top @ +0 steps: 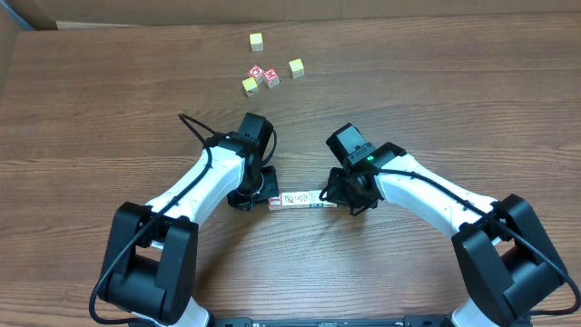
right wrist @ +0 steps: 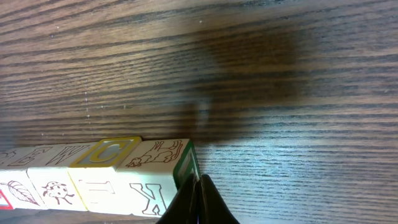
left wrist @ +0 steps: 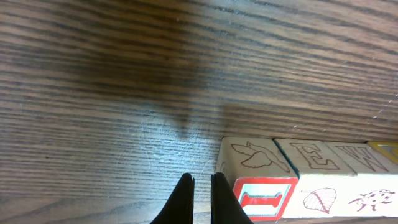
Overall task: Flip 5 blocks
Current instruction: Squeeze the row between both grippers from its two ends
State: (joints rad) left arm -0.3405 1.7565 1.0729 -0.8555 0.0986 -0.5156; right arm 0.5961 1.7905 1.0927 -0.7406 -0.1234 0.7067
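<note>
Blocks (top: 300, 198): five small wooden cubes are lying in one straight, touching row, pale faces showing dark drawings and letters. Red-bordered block (left wrist: 264, 198) is sitting at one end, green-edged block (right wrist: 185, 165) at the other.

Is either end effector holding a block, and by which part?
Neither grips anything. The left end effector and right end effector are shut and empty, one at each end of the row of blocks.

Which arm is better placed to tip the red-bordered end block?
Left. The left gripper, jaws shut, sits beside the red-bordered block; the right gripper is at the other end of the row.
</note>
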